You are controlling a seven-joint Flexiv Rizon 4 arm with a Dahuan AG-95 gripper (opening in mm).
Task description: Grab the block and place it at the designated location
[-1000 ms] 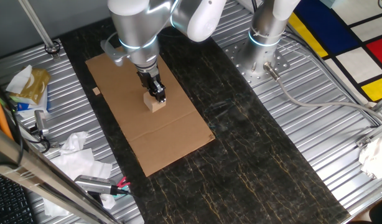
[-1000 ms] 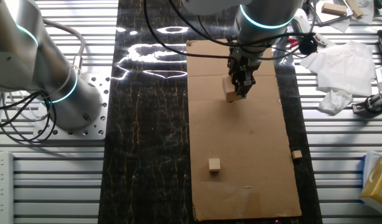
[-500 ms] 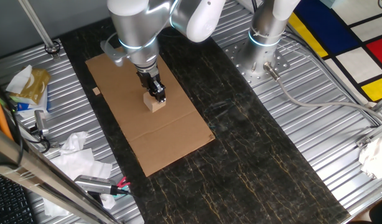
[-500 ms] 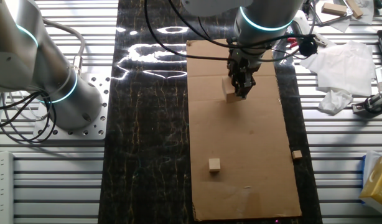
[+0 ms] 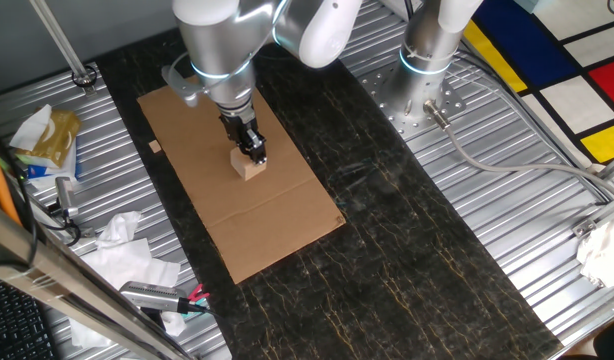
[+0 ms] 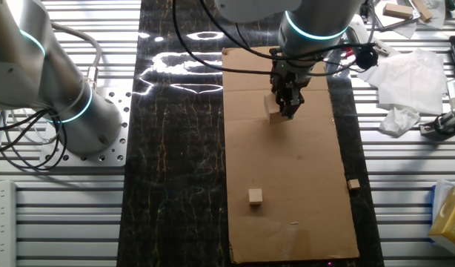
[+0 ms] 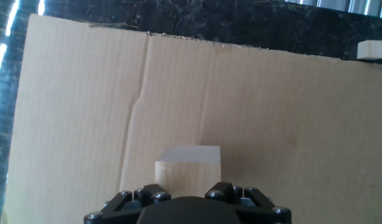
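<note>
My gripper point(image 5: 253, 152) is shut on the block point(image 5: 250, 167), a pale tan wooden cube, over the middle of the brown cardboard sheet point(image 5: 277, 225). The block is low over the sheet; I cannot tell if it touches. In the other fixed view the gripper point(image 6: 288, 106) holds the block point(image 6: 272, 108) near the sheet's far half point(image 6: 301, 222). The hand view shows the block point(image 7: 188, 167) between the fingers, and the sheet point(image 7: 73, 99) around it. The black dot is hidden in every view.
A much smaller tan cube point(image 6: 255, 196) lies on the sheet. A tiny tan chip point(image 6: 353, 184) lies at the sheet's edge, also seen in the hand view point(image 7: 370, 50). A second arm's base point(image 5: 427, 60) stands beside the black mat. Crumpled paper and tools point(image 5: 127, 260) lie to one side.
The gripper and the block have stayed in the same place. Nothing else has moved.
</note>
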